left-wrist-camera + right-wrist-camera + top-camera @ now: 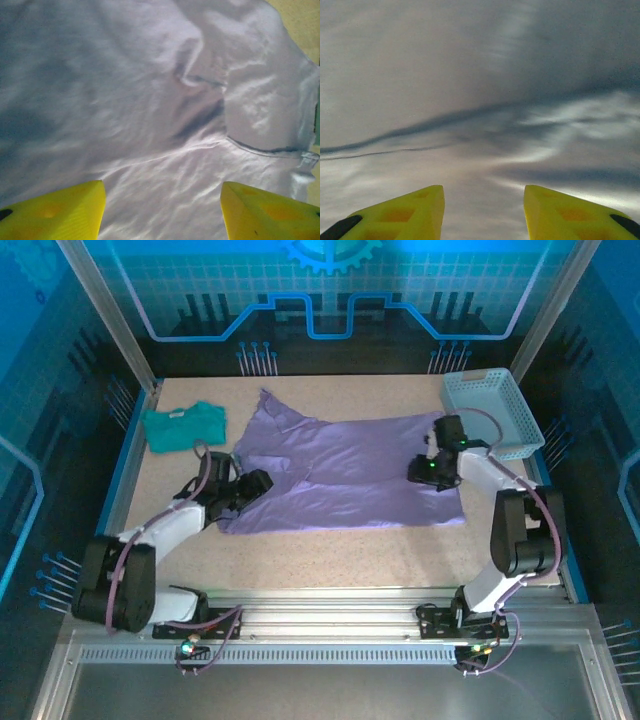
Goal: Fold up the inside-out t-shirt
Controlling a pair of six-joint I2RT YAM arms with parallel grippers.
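Two claws are seen with their fingers spread and nothing pinched between them. The left claw [262, 483] [162, 210] is held low over the left border of the inside-out t-shirt [350, 465] [150, 100], and its wedge-shaped yellow fingers [60, 210] are parted above rumpled cloth where a stitched sleeve seam is crossed by soft folds. The right claw [420, 472] [484, 215] is likewise parted, close above the shirt's right part, where smoother cloth [470, 75] is marked by one long shallow crease. The shirt, of thin lavender fabric, is spread flat and roughly rectangular across the middle of the worktop [350, 550], with one point of cloth drawn out toward the far edge on the left; no lettering can be made out on it. Just beyond the right claw, in the far right corner, a pale blue basket [520, 440] of latticed plastic is set, its near rim just beside the shirt's right border and its perforated floor seen across most of the inside. Near the far left corner a smaller teal shirt [185, 425] is laid in a folded bundle, just apart from the lavender cloth. The worktop is speckled beige.
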